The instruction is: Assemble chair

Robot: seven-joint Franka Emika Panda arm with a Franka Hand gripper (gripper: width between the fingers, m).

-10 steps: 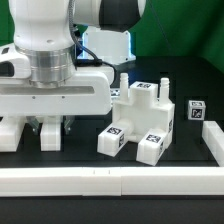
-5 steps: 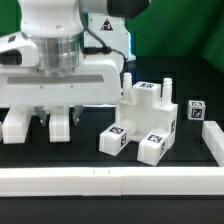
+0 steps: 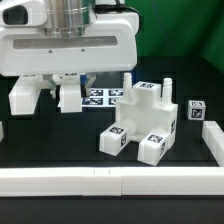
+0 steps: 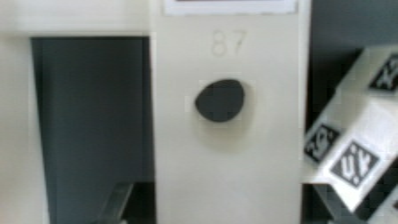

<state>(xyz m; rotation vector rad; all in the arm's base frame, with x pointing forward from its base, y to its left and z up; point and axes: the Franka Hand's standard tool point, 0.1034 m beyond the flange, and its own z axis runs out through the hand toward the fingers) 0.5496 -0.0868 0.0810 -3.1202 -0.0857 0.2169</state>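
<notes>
My gripper [image 3: 48, 84] hangs above the table at the exterior view's left, shut on a white chair piece [image 3: 25, 97] whose two chunky ends hang below the hand, off the table. In the wrist view this piece [image 4: 222, 150] is a broad white bar with a round dark hole, filling the space between my dark fingers [image 4: 135, 203]. A joined cluster of tagged white chair parts [image 3: 145, 120] with two upright pegs stands at centre right. A small tagged cube [image 3: 196, 111] sits beside it. A tagged part [image 4: 356, 150] shows at the wrist view's edge.
The marker board [image 3: 105, 97] lies flat behind the cluster, under the raised hand. A long plain white rail [image 3: 110, 180] runs along the front. Another white rail [image 3: 214, 140] closes the exterior view's right side. The table top is black.
The arm has risen and shifted toward the exterior view's right, lifting the white piece off the table. The marker board behind has come into sight.
</notes>
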